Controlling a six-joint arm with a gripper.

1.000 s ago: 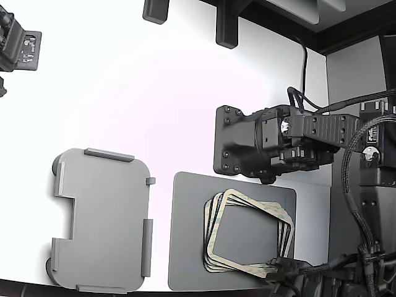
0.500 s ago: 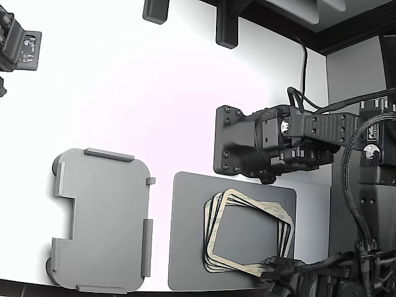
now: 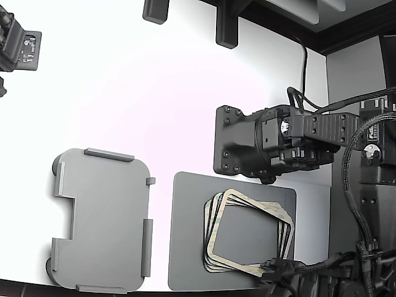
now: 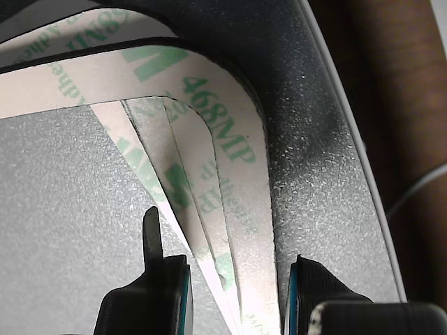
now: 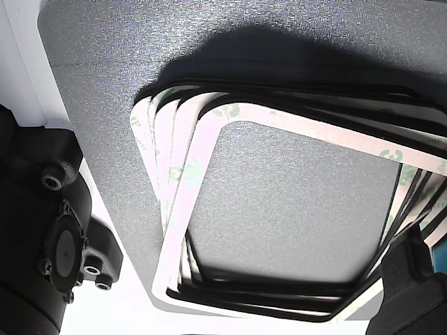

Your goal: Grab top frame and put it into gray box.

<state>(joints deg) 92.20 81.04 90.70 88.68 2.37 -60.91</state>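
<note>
A pile of cream-beige frames lies fanned out on a dark gray mat (image 3: pixel 189 235). The top frame (image 3: pixel 257 206) (image 4: pixel 230 139) (image 5: pixel 314 132) rests flat on the pile, with green print on its tape. My gripper (image 3: pixel 272 267) (image 4: pixel 234 293) is low at the pile's near right corner in the exterior view. It is open, with one finger (image 4: pixel 164 279) inside the frame's opening and the other outside its edge. The band of the frames runs between the two. The gray box (image 3: pixel 102 219) sits empty at the exterior view's left.
A second arm's black head (image 3: pixel 247 145) hovers just beyond the mat, behind the pile. Black fixtures (image 3: pixel 226 25) stand at the far table edge and a camera mount (image 3: pixel 18 46) at the far left. Cables (image 3: pixel 365 235) hang at the exterior view's right.
The gripper and cables at the exterior view's lower edge shifted very slightly. The frames, the box and the second arm have not moved.
</note>
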